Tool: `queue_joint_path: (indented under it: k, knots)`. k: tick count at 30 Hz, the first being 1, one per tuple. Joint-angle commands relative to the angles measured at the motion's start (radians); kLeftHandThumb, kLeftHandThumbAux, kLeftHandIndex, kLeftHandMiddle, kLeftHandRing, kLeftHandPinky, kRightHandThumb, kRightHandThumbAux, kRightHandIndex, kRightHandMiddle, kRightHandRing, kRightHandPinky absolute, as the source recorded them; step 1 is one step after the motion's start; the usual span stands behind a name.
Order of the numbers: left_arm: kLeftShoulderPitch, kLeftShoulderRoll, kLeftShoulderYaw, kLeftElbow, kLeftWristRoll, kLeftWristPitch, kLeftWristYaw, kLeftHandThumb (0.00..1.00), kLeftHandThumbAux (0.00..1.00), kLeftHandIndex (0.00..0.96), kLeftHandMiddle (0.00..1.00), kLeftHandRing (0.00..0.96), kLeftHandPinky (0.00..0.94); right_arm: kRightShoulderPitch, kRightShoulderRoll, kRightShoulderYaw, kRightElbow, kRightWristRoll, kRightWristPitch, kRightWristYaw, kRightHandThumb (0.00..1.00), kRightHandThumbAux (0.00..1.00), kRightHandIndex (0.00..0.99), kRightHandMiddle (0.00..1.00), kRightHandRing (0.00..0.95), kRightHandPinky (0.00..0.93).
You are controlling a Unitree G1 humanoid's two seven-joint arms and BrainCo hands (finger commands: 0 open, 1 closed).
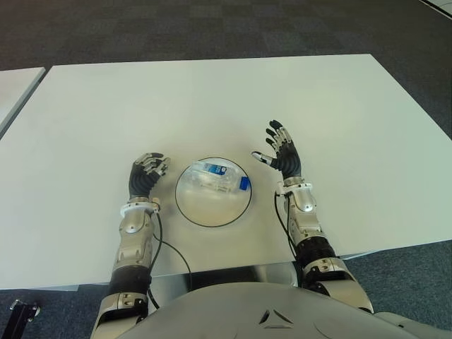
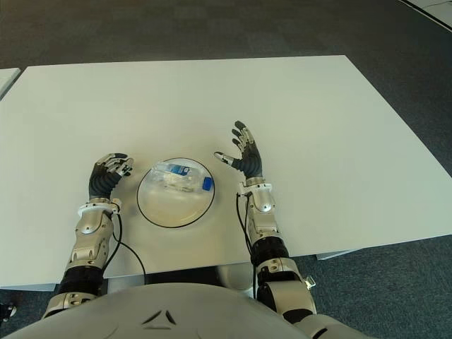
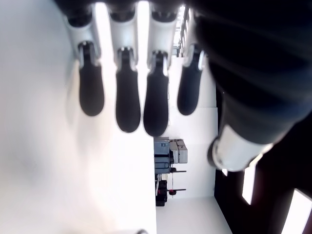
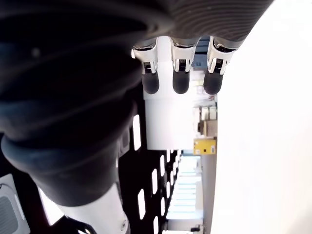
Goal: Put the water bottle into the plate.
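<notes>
A small clear water bottle [image 1: 222,177] with a blue cap and a blue-and-white label lies on its side in the round white plate [image 1: 205,208] with a dark rim, near the table's front edge. My right hand [image 1: 281,155] is just right of the plate, fingers spread and holding nothing. My left hand [image 1: 147,174] shows just left of the plate, its fingers loosely bent and holding nothing. Neither hand touches the bottle.
The white table [image 1: 212,106] stretches wide behind the plate. A second white table edge [image 1: 14,88] shows at the far left. Dark carpet [image 1: 212,28] surrounds the tables.
</notes>
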Motion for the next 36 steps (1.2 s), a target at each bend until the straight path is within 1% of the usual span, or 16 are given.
queue_joint_path:
  k: [1,3,8,11,12,16,18,19,21,24,27,28,29,30,33,36]
  knots:
    - [0.01,0.009,0.003,0.01,0.003,0.006,-0.002,0.708,0.714,0.431,0.572,0.549,0.533,-0.018,0.006,-0.025,0.068,0.035,0.004,0.033,0.147,0.922,0.127,0.142,0.131,0.197]
    - [0.009,0.009,0.003,0.011,0.003,0.006,-0.002,0.708,0.714,0.431,0.573,0.55,0.535,-0.023,0.008,-0.033,0.084,0.037,-0.004,0.038,0.156,0.913,0.136,0.152,0.141,0.211]
    - [0.009,0.012,0.004,0.014,-0.001,0.003,-0.007,0.708,0.714,0.431,0.583,0.561,0.555,-0.039,0.012,-0.06,0.141,0.041,-0.043,0.037,0.141,0.932,0.25,0.292,0.287,0.341]
    - [0.009,0.014,0.005,0.017,-0.003,-0.004,-0.011,0.708,0.714,0.432,0.587,0.564,0.558,-0.043,0.018,-0.072,0.168,0.031,-0.079,0.016,0.124,0.945,0.305,0.339,0.344,0.396]
    - [0.009,0.015,0.005,0.017,-0.004,-0.006,-0.012,0.708,0.713,0.432,0.588,0.566,0.557,-0.044,0.02,-0.076,0.176,0.027,-0.091,0.008,0.119,0.949,0.361,0.371,0.382,0.428]
    - [0.012,0.018,0.006,0.02,-0.006,-0.015,-0.015,0.708,0.713,0.432,0.589,0.565,0.552,-0.045,0.026,-0.081,0.202,0.004,-0.132,-0.034,0.108,0.953,0.472,0.448,0.455,0.497]
    - [0.014,0.019,0.007,0.021,-0.008,-0.019,-0.016,0.707,0.713,0.432,0.587,0.563,0.548,-0.047,0.028,-0.083,0.219,-0.017,-0.151,-0.07,0.106,0.953,0.532,0.514,0.518,0.568]
    - [0.014,0.02,0.008,0.022,-0.009,-0.02,-0.017,0.707,0.713,0.432,0.586,0.562,0.548,-0.049,0.029,-0.084,0.228,-0.029,-0.161,-0.091,0.106,0.953,0.542,0.527,0.531,0.584]
    - [0.016,0.021,0.009,0.024,-0.01,-0.021,-0.019,0.707,0.714,0.432,0.581,0.557,0.537,-0.051,0.031,-0.083,0.241,-0.044,-0.177,-0.12,0.111,0.959,0.581,0.582,0.599,0.657]
    - [0.018,0.023,0.01,0.023,-0.012,-0.022,-0.02,0.707,0.714,0.431,0.575,0.552,0.53,-0.054,0.034,-0.082,0.259,-0.06,-0.196,-0.156,0.124,0.966,0.603,0.621,0.638,0.693]
    - [0.019,0.026,0.011,0.026,-0.012,-0.024,-0.022,0.707,0.714,0.431,0.571,0.547,0.527,-0.056,0.038,-0.082,0.275,-0.078,-0.206,-0.198,0.147,0.971,0.615,0.647,0.661,0.7]
    - [0.019,0.027,0.011,0.026,-0.012,-0.025,-0.022,0.707,0.714,0.431,0.57,0.547,0.527,-0.056,0.039,-0.081,0.28,-0.082,-0.208,-0.209,0.256,0.923,0.579,0.649,0.662,0.696]
    - [0.02,0.028,0.011,0.027,-0.012,-0.027,-0.022,0.706,0.714,0.431,0.569,0.546,0.527,-0.057,0.04,-0.082,0.283,-0.086,-0.207,-0.219,0.416,0.853,0.528,0.651,0.663,0.69]
    - [0.02,0.029,0.011,0.028,-0.012,-0.028,-0.022,0.706,0.714,0.431,0.57,0.546,0.529,-0.057,0.041,-0.081,0.285,-0.088,-0.207,-0.226,0.519,0.808,0.495,0.654,0.664,0.688]
    - [0.02,0.031,0.01,0.033,-0.009,-0.036,-0.02,0.707,0.714,0.431,0.571,0.547,0.531,-0.057,0.041,-0.08,0.293,-0.093,-0.205,-0.237,0.643,0.754,0.456,0.66,0.664,0.672]
    - [0.02,0.031,0.009,0.037,-0.008,-0.041,-0.018,0.707,0.714,0.431,0.573,0.548,0.535,-0.057,0.038,-0.079,0.3,-0.092,-0.205,-0.238,0.684,0.736,0.443,0.663,0.661,0.653]
